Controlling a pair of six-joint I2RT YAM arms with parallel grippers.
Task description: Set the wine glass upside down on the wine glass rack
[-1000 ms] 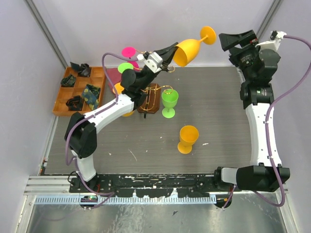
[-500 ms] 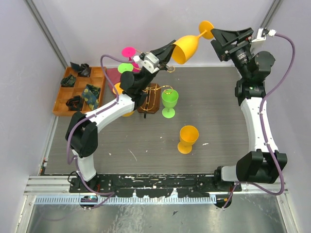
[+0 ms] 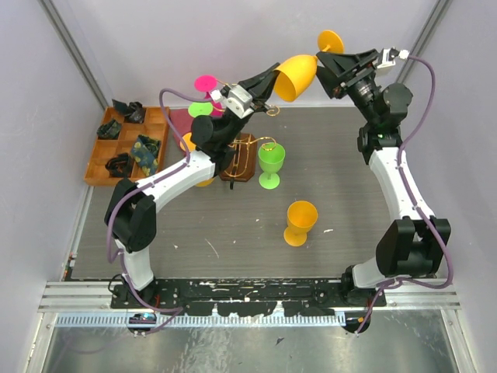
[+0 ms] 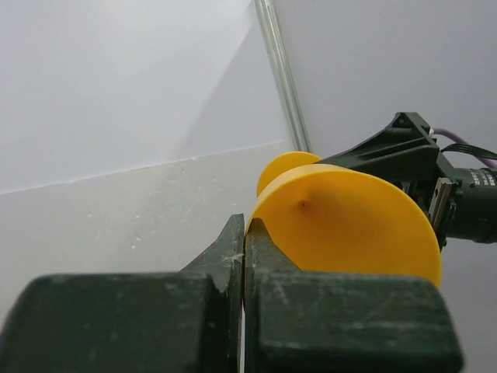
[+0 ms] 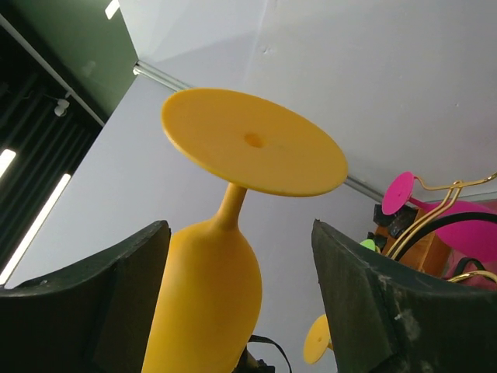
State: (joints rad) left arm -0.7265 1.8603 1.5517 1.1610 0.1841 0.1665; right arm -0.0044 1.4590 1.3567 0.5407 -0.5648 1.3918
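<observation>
My left gripper (image 3: pixel 268 84) is shut on the rim of a yellow-orange wine glass (image 3: pixel 296 76) and holds it tilted high above the table's back edge, foot (image 3: pixel 331 40) up and to the right. In the left wrist view the fingers (image 4: pixel 244 233) pinch the rim of the glass (image 4: pixel 349 225). My right gripper (image 3: pixel 329 68) is open, and in the right wrist view (image 5: pixel 241 229) its jaws stand either side of the glass's upper bowl (image 5: pixel 206 303), apart from it. The wine glass rack (image 3: pixel 242 155), gold wire on a brown base, stands below the left arm.
Pink (image 3: pixel 206 83) and green (image 3: pixel 199 108) glass feet show at the rack's arms. A green goblet (image 3: pixel 271 165) and an orange goblet (image 3: pixel 300 222) stand upright on the table. An orange wooden tray (image 3: pixel 128 144) sits at the left.
My right arm has swung left towards the held glass, and its open jaws now flank the upper bowl. My left gripper has lifted the glass slightly.
</observation>
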